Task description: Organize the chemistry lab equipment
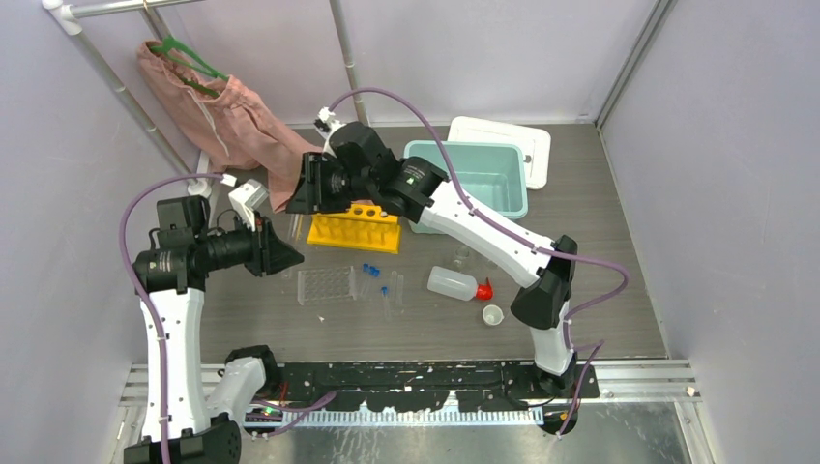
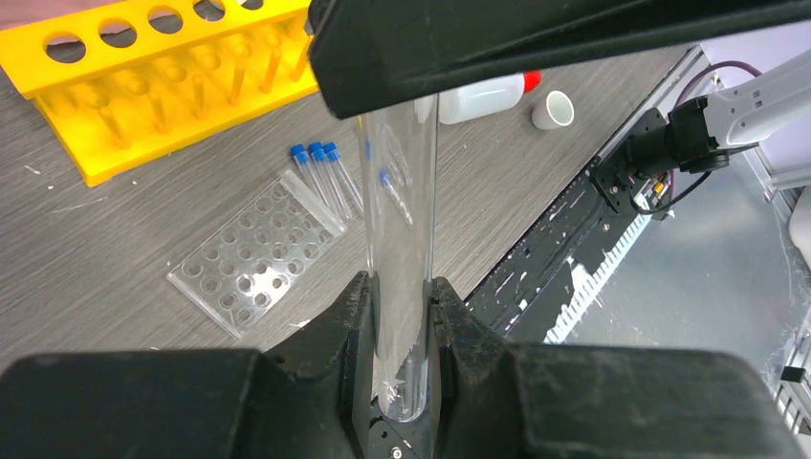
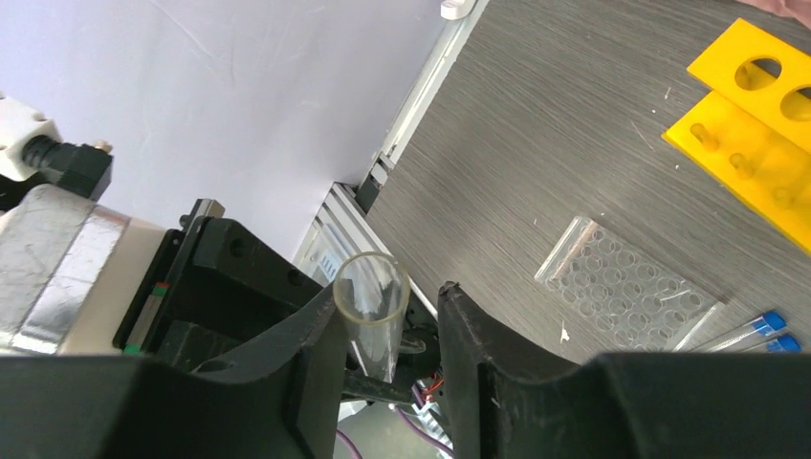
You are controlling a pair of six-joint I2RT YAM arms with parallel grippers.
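Looks like handover: L end effector (image 2: 400, 320) clamped on clear tube (image 2: 400, 206) base, R end effector (image 3: 390, 295) apart round its rim. Next: R closes squarely, L frees.

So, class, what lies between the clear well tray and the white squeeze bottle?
Small blue-capped tubes lie between the well tray and squeeze bottle, as the top view shows.

Bright, even light casts only soft shadows.
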